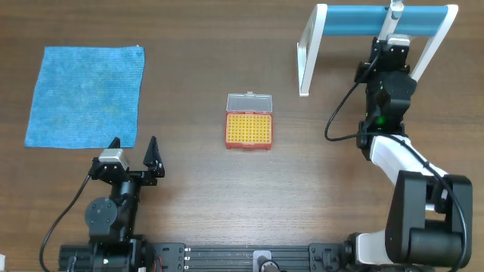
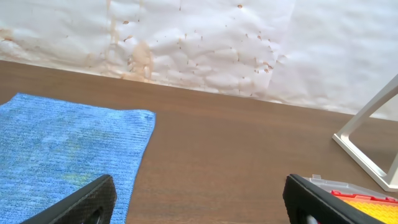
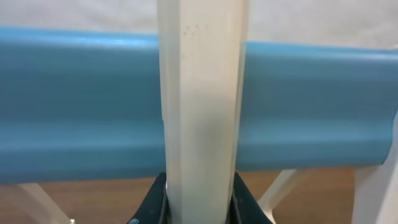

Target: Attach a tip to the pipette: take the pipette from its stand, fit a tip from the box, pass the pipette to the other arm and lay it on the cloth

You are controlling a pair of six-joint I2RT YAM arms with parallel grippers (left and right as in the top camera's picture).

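Black-fingered right gripper (image 3: 198,198): it was up at the stand, its two fingers (image 3: 157,200) closed against the pipette, one on each flank, with no gap that I could see.
Pipette (image 3: 202,93): its white body stood upright between those fingers and crossed in front of the blue bar. From above, its top end showed at the bar, toward the bar's right end.
Blue bar (image 3: 81,106): it ran level behind the pipette. I could not tell whether the pipette hung on it or only stood close against it.
Stand (image 1: 306,60): the white frame stood at the far right of the table and carried the bar across its top, directly ahead of my right arm.
Tip box (image 1: 249,130): it sat near the middle of the table, well apart from the right gripper and to its left. Its clear lid was folded back and a yellow grid showed in the red base.
Left gripper (image 1: 134,149): it was raised near my left base, jaws spread wide with nothing between them.
Cloth (image 1: 87,94): the blue cloth lay flat at the far left, its near right corner just beyond the left gripper. It was well apart from the pipette, with the tip box between the two.
Table (image 1: 227,196): brown wood lay under everything.
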